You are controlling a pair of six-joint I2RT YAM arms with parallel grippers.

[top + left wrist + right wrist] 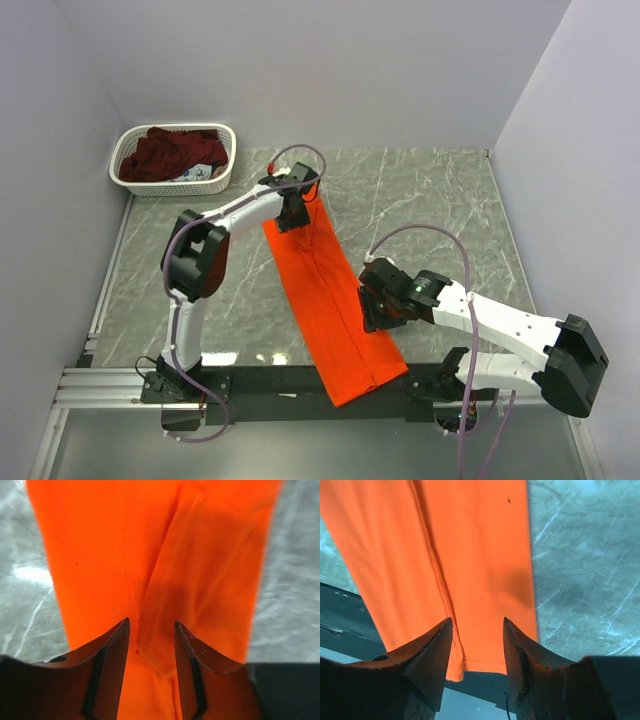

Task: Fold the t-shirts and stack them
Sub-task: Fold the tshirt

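Observation:
The orange t-shirt (325, 290) lies on the table as a long narrow strip, running from the middle back toward the near edge, where its hem hangs over the black rail (260, 385). My left gripper (292, 208) is open over the strip's far end; the left wrist view shows orange cloth (150, 545) under and between the jaws (151, 625). My right gripper (376, 306) is open at the strip's right side near the hem; the right wrist view shows the hem (470, 540) below the jaws (477, 622). The maroon t-shirt (170, 155) lies crumpled in the basket.
The white lattice basket (125, 150) stands at the back left corner, with a pale cloth (196, 177) beside the maroon shirt. Grey marble tabletop (430, 210) stretches to the right of the strip. Walls close in on three sides.

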